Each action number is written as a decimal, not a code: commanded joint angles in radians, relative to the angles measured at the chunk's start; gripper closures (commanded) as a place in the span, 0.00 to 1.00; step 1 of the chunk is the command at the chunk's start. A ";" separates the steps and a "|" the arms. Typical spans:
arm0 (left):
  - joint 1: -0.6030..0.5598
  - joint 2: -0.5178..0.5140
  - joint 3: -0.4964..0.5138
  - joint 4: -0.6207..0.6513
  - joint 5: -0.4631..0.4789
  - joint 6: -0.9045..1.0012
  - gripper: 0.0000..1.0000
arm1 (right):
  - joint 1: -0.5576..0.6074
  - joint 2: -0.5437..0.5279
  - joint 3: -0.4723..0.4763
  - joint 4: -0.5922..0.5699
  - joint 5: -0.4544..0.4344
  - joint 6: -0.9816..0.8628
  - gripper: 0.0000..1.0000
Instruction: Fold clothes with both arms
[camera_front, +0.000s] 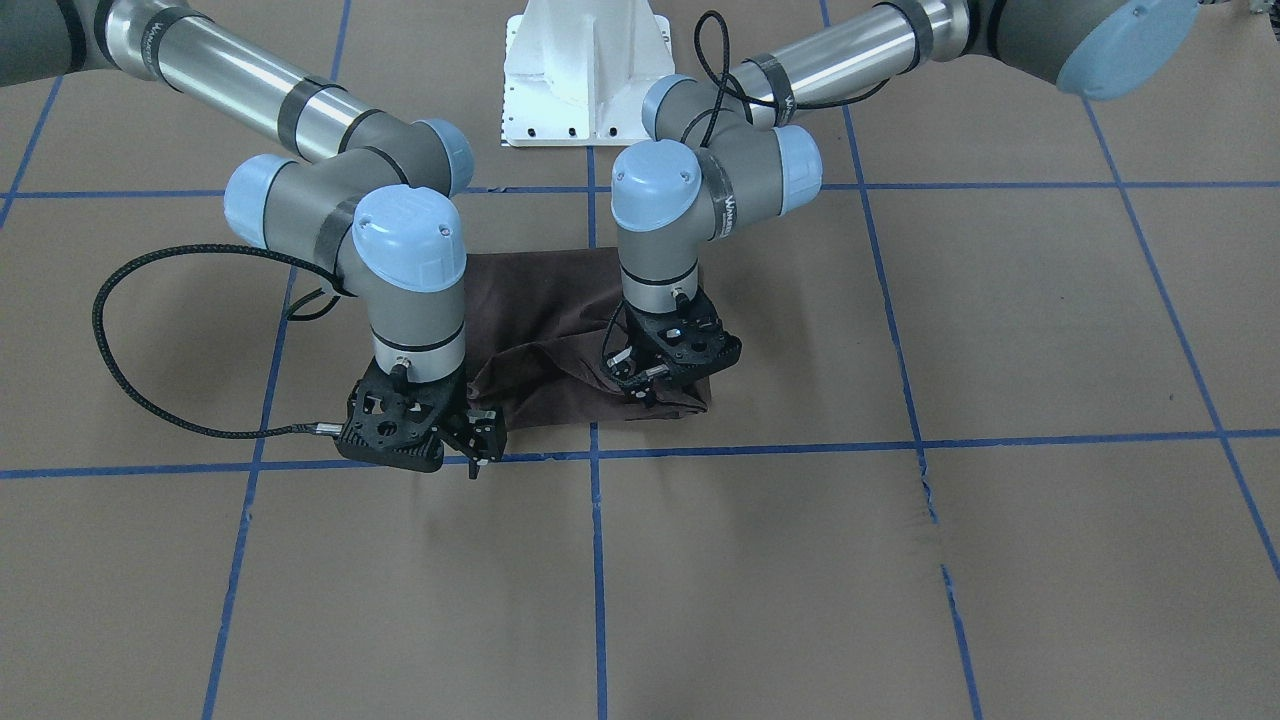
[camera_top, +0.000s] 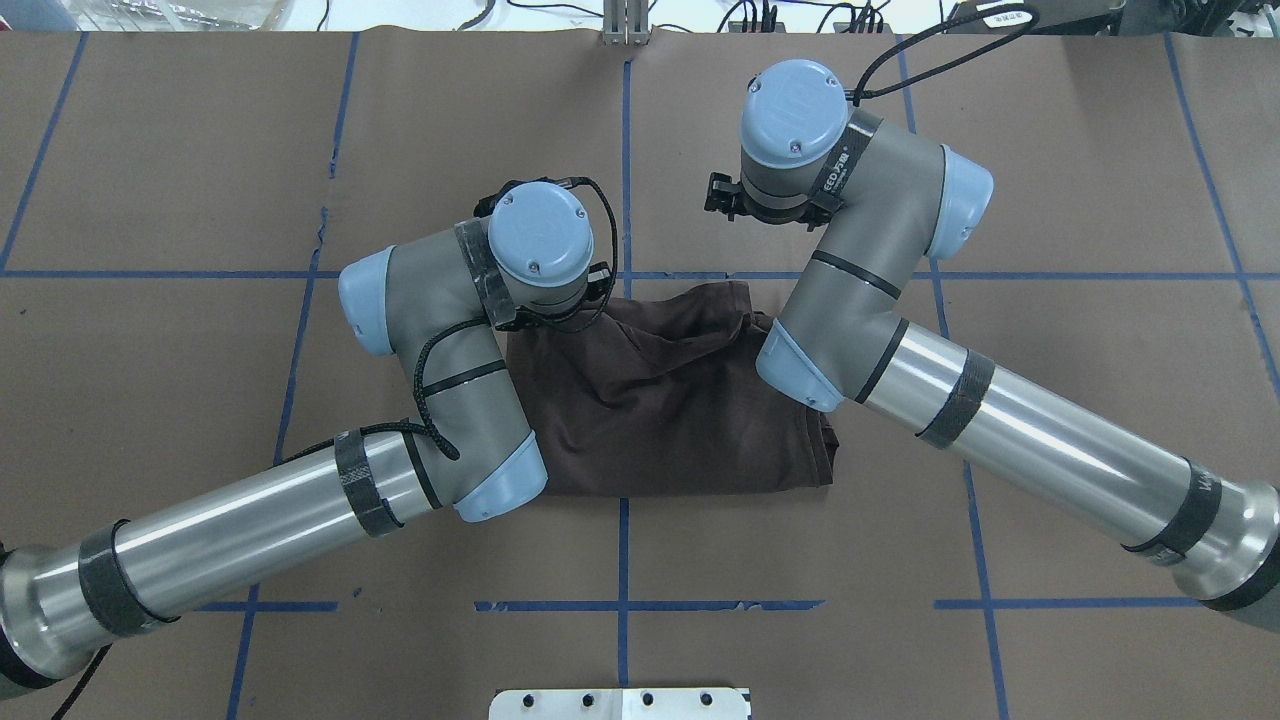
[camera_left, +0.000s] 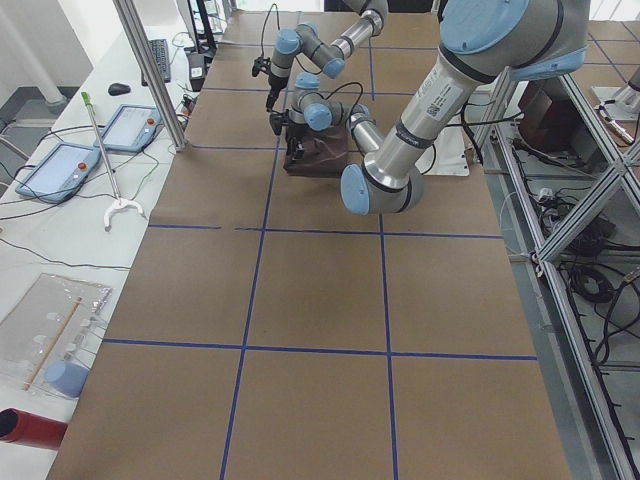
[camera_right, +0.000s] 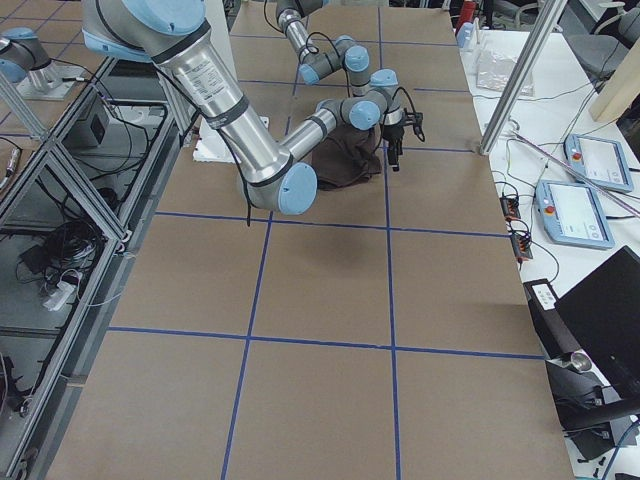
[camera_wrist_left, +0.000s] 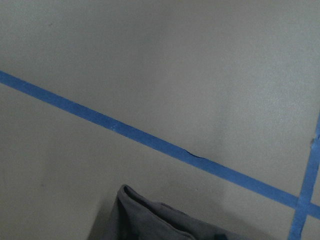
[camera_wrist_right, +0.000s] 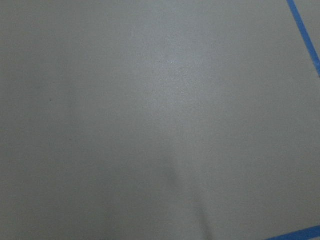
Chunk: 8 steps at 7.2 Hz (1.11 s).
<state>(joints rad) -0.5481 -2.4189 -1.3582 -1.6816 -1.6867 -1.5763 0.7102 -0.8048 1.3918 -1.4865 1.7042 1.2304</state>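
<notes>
Bare brown paper covers the surface (camera_front: 760, 580) along its operators' edge, crossed by blue tape lines (camera_front: 598, 560). Next in is the right gripper (camera_front: 480, 440), pointing down just off the T-shirt's operator-side corner on the robot's right. The right side view shows it hanging above the paper, and its wrist camera sees only paper and tape. It appears to hold nothing, its fingers spread wide. Beyond it lies the dark brown T-shirt (camera_front: 550, 300), folded into a rough rectangle about midway between the operators' edge and the robot's edge, straight out from the base. A raised crease runs across its nearer half. The left gripper (camera_front: 645, 388) is down on the shirt's operator-side edge near the corner on the robot's left. Its fingertips are sunk in the cloth, so whether they pinch it cannot be told. Behind them the right arm (camera_front: 250, 90) and the left arm (camera_front: 850, 55) slope back and outward. The white pedestal base (camera_front: 585, 70) stands at the robot's edge.
</notes>
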 joint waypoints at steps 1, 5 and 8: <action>0.000 0.000 -0.009 0.000 0.001 0.001 1.00 | 0.000 0.001 0.001 0.000 0.000 0.000 0.00; -0.062 0.059 -0.007 -0.010 0.001 0.135 1.00 | 0.000 0.001 0.001 0.000 0.000 0.001 0.00; -0.067 0.075 -0.010 -0.041 -0.001 0.203 0.01 | -0.002 -0.002 0.016 0.002 0.000 0.001 0.00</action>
<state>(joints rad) -0.6121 -2.3496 -1.3660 -1.7092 -1.6858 -1.4194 0.7094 -0.8058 1.4019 -1.4858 1.7032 1.2318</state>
